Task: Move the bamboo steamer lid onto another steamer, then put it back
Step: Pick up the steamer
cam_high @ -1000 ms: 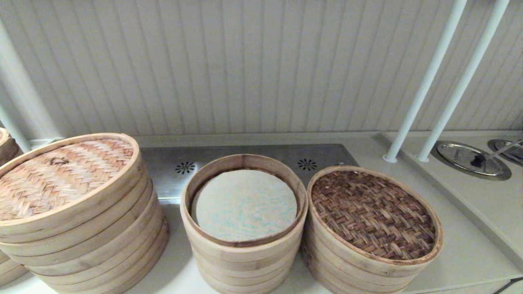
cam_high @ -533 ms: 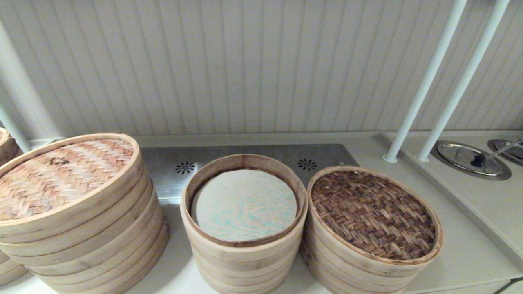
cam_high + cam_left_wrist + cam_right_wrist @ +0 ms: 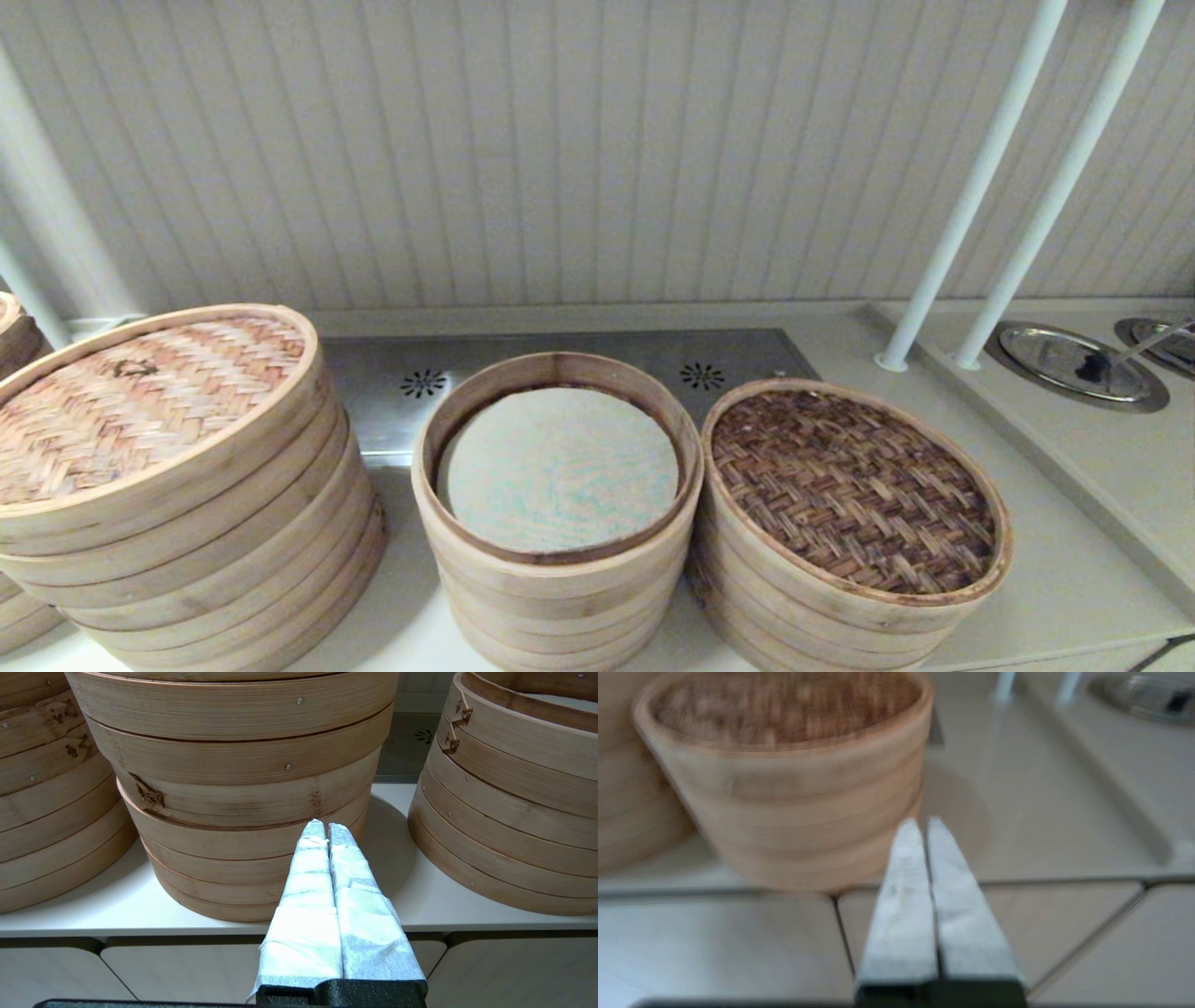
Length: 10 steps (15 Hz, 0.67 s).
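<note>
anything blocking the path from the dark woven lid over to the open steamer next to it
Nothing visible does. The bamboo steamer lid sits on the right stack, directly beside the open steamer, whose top is uncovered. Both claws, right and left, are shut and low in front of the counter.

From the head camera I see neither arm. The widest stack [image 3: 168, 523] is cut by the left and bottom edges, and the bases of the middle steamer [image 3: 557, 597] and the right-hand stack [image 3: 822, 625] run off the bottom. The right wrist view is smeared, so the bamboo steamer lid [image 3: 784, 707] shows no weave
</note>
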### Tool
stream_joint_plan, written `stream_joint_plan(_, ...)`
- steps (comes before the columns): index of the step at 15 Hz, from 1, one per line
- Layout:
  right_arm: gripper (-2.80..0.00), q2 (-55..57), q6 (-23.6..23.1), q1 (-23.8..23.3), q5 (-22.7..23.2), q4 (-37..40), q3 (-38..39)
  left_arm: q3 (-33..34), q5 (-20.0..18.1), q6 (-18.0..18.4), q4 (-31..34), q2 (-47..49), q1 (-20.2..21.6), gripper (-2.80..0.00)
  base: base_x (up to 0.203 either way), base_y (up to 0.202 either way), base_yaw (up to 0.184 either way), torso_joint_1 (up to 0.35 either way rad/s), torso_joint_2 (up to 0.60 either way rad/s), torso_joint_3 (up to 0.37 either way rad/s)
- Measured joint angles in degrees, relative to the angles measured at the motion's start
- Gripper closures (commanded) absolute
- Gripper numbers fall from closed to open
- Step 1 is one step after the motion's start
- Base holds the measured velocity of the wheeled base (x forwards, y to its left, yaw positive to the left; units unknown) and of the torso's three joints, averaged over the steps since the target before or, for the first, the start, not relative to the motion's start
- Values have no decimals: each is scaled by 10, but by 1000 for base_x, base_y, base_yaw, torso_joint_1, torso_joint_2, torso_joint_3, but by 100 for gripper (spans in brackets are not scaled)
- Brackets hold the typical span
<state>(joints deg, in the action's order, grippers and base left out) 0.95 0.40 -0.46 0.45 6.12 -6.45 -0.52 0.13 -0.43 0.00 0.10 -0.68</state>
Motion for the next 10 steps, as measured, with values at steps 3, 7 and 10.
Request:
stream_joint_plan(3,0,62,1,0,37,46,-106,0,0,0,0,0,0,0,0,0,0,0,0,0)
stream_joint_plan(7,0,226,12,-1,109,57,-246,0,0,0,0,0,0,0,0,0,0,0,0,0)
stream_joint_plan(10,0,384,24,4,142,70,-372,0,0,0,0,0,0,0,0,0,0,0,0,0)
